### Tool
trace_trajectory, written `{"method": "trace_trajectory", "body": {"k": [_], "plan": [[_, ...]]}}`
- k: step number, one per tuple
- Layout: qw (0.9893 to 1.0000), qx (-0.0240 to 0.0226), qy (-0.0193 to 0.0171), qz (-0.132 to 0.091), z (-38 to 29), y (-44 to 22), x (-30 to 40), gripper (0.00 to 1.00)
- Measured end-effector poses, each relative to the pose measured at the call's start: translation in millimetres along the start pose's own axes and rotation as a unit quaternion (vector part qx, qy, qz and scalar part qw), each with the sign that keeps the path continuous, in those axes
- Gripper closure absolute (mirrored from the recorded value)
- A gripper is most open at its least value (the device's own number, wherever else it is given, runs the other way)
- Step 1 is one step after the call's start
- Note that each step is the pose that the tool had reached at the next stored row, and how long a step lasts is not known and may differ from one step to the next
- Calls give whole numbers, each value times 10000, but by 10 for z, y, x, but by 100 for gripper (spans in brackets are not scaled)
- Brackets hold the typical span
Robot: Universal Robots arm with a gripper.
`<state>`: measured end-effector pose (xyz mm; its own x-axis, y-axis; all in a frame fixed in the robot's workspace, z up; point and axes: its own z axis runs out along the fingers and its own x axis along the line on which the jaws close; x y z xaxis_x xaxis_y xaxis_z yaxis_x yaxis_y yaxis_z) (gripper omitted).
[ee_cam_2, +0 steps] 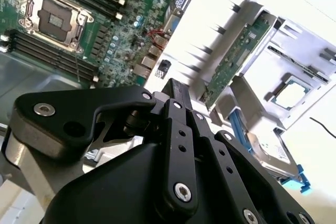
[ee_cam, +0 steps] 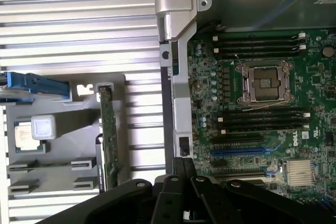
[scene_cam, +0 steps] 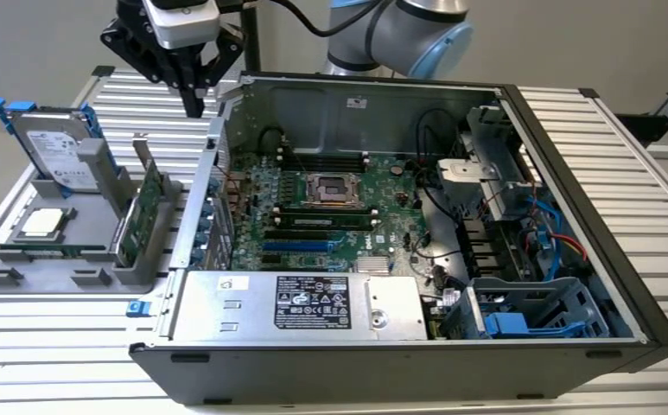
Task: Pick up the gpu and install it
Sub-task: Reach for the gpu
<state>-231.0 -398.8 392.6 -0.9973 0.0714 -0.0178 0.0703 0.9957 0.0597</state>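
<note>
While the gripper [scene_cam: 195, 105] hangs near eleven o'clock in the exterior view, its black fingers [ee_cam_2: 178, 98] point downward and lie pressed together, with nothing held between them. It hovers over the slatted table [scene_cam: 68, 363], close to the nine o'clock wall of the open computer case [scene_cam: 564, 346]. The gpu [scene_cam: 149, 207] is not in its grasp. The card stands on its long edge in a slot of the grey holder [scene_cam: 34, 278], at about nine o'clock in the exterior view and at roughly seven o'clock from the gripper, clearly apart from it. A silver bracket [scene_cam: 144, 154] rises at the card's twelve o'clock end. In the first wrist view the gpu [ee_cam: 108, 135] appears edge-on as a thin green strip, and in the second wrist view its green face [ee_cam_2: 231, 61] leans against the holder's pale wall. A hard drive [scene_cam: 60, 151] with blue tabs stands in the same holder, toward ten o'clock from the card, and a square processor chip [scene_cam: 42, 222] lies flat toward nine o'clock of it. Inside the case the motherboard [scene_cam: 310, 220] lies exposed, with an empty processor socket [scene_cam: 336, 188] near its middle and a silver power supply [scene_cam: 299, 303] at six o'clock from it
</note>
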Motion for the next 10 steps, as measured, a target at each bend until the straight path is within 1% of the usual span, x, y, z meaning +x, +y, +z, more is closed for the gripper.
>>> {"method": "trace_trajectory", "body": {"k": [10], "plan": [[10000,0,0,0,-2,-8,111,100]]}}
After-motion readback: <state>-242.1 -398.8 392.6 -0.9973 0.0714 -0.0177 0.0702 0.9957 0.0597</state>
